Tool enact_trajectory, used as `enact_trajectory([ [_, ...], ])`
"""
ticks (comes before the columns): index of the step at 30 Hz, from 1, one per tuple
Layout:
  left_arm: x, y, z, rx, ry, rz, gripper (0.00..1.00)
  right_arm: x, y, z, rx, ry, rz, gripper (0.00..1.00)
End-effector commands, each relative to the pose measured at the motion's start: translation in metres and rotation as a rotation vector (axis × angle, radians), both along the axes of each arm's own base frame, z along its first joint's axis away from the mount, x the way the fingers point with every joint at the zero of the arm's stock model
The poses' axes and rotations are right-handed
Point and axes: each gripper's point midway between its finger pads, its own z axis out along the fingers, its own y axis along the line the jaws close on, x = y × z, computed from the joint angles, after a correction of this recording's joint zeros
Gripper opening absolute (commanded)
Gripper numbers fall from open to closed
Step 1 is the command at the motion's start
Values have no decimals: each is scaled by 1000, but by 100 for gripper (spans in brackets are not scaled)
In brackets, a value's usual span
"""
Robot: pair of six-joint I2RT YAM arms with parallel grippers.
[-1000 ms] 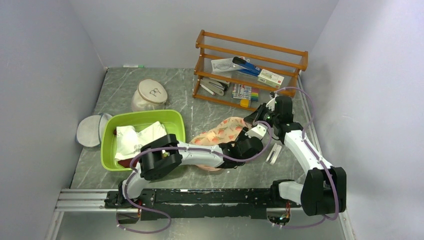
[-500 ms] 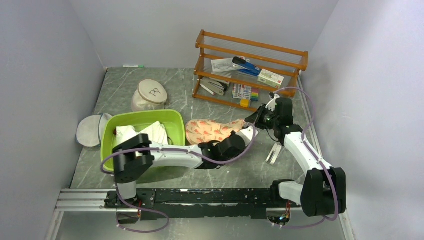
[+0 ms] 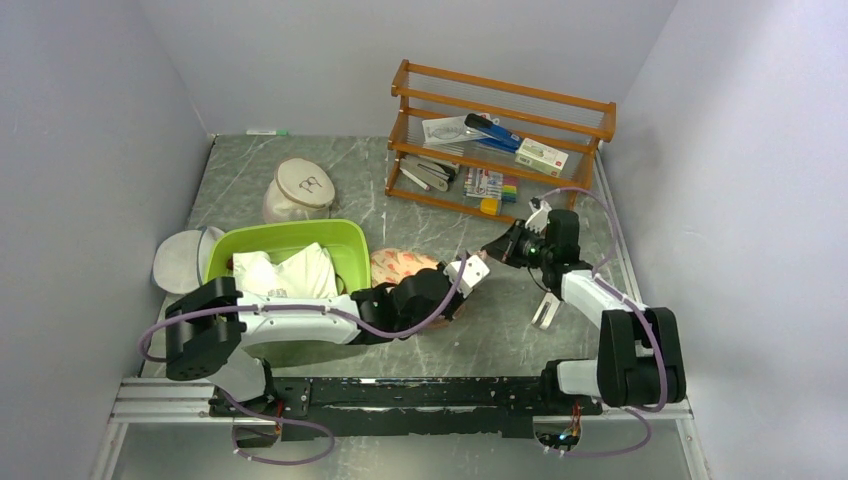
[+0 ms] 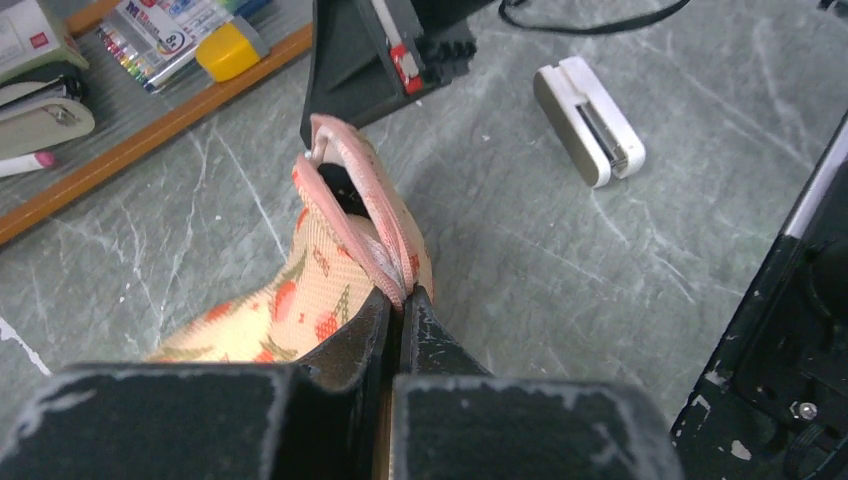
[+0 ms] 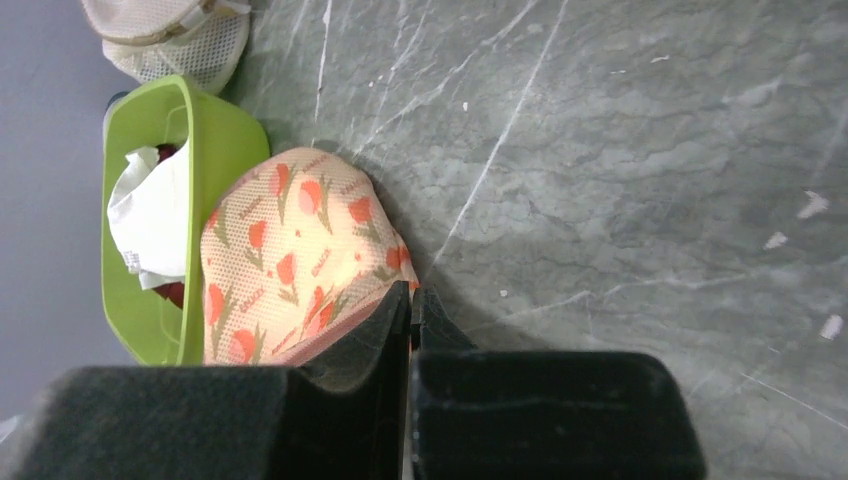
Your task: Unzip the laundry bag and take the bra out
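Note:
The peach-pink laundry bag (image 3: 400, 266) with red-orange prints lies beside the green basin, mostly under my left arm. In the left wrist view my left gripper (image 4: 402, 300) is shut on the pink zipper rim of the laundry bag (image 4: 310, 300). A dark gap shows along that rim. The right gripper (image 4: 375, 55) holds the rim's far end. In the right wrist view my right gripper (image 5: 412, 294) is shut on the edge of the laundry bag (image 5: 285, 250). From above, the left gripper (image 3: 468, 272) and right gripper (image 3: 498, 250) sit close together. The bra is hidden.
A green basin (image 3: 285, 232) with white cloth stands left of the bag. Behind it is a round white mesh bag (image 3: 300, 188), and left of the basin a flat grey-white disc bag (image 3: 180, 262). A wooden rack (image 3: 500, 130) of stationery is at the back. A small white clip-like object (image 3: 546, 308) lies near the right arm.
My left gripper has shut on the bag's rim and the left arm swung left, drawing the bag toward the basin. The right gripper moved down, still shut on the bag.

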Motion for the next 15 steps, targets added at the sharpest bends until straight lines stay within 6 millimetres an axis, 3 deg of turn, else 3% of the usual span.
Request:
enact_trajectory([
  [1, -8, -18, 51, -201, -14, -84, 7, 9, 9, 1, 25, -76, 37, 0],
  [4, -6, -25, 42, -174, 22, -78, 7, 11, -3, -3, -43, -22, -14, 0],
  [6, -5, -31, 32, -150, 48, -84, 7, 14, -15, 5, -103, -22, -65, 2],
  [9, -4, -43, 9, -100, 152, -110, 8, 16, -38, 20, -200, -13, -172, 23],
  [10, -3, -46, 2, -91, 190, -123, 12, 16, -46, 24, -231, -1, -217, 30],
  [12, -4, -49, -6, -93, 252, -152, 30, 14, -61, 35, -279, 9, -294, 39],
  [15, -8, -52, 0, -137, 278, -214, 54, 12, -72, 58, -302, -33, -352, 54],
])
